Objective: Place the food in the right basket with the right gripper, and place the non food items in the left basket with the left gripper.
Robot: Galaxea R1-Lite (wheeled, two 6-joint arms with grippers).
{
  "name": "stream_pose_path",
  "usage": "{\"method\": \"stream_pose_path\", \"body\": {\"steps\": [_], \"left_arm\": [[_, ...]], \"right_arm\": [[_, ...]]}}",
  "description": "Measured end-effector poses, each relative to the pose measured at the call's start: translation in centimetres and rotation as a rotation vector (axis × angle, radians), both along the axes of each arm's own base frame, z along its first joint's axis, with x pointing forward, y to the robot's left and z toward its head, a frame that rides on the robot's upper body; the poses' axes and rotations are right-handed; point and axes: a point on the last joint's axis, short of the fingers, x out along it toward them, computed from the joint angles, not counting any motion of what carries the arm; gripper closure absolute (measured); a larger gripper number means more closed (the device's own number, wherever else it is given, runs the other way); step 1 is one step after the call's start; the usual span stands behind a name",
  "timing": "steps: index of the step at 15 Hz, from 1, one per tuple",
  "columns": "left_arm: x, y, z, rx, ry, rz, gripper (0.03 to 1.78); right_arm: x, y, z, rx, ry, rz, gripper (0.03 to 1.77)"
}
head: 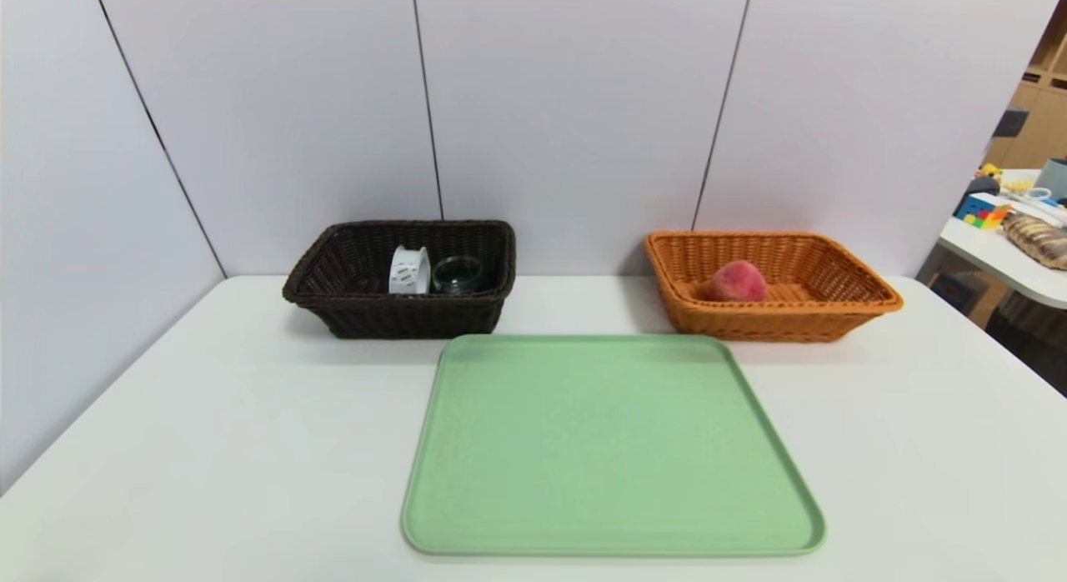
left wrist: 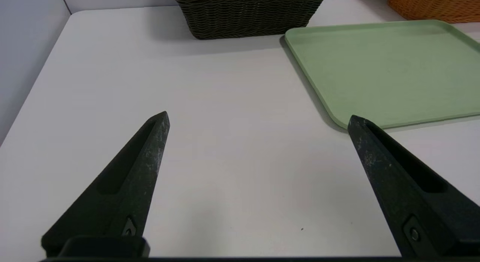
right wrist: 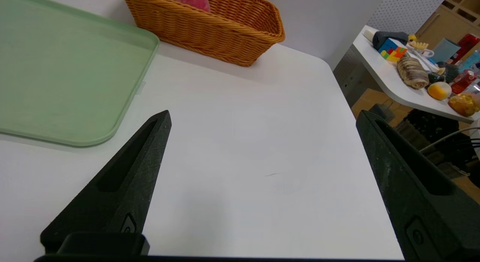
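A white surface [head: 208, 449] stands against pale wall panels [head: 575, 107], bearing one green tray [head: 613, 449] and two baskets. The dark basket [head: 400, 315] holds one white ring [head: 409, 270] and what looks like one glass cup [head: 458, 274]; the orange basket [head: 834, 315] holds one peach [head: 735, 282]. The left gripper [left wrist: 258, 119] and right gripper [right wrist: 262, 117] hover low over the surface, jaws wide, holding nothing.

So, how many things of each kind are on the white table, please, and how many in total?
Baskets: 2, dark brown basket and orange basket.
Trays: 1, green tray.
Food: 1, peach.
Non-food items: 2, white ring and glass cup.
Total: 6.
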Motion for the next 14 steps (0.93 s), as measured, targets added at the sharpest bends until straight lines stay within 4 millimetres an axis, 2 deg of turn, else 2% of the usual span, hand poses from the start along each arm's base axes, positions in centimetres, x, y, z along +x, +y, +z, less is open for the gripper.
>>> {"method": "stream_pose_path", "body": {"steps": [5, 14], "left_arm": [[-0.2, 0.0, -1.5, 0.009, 0.011, -0.026, 0.12], [-0.1, 0.0, -3.4, 0.008, 0.043, -0.019, 0.12]], "right_arm": [[-0.1, 0.0, -0.3, 0.000, -0.001, 0.011, 0.10], [-0.1, 0.0, -2.8, 0.007, 0.026, 0.003, 0.10]]}}
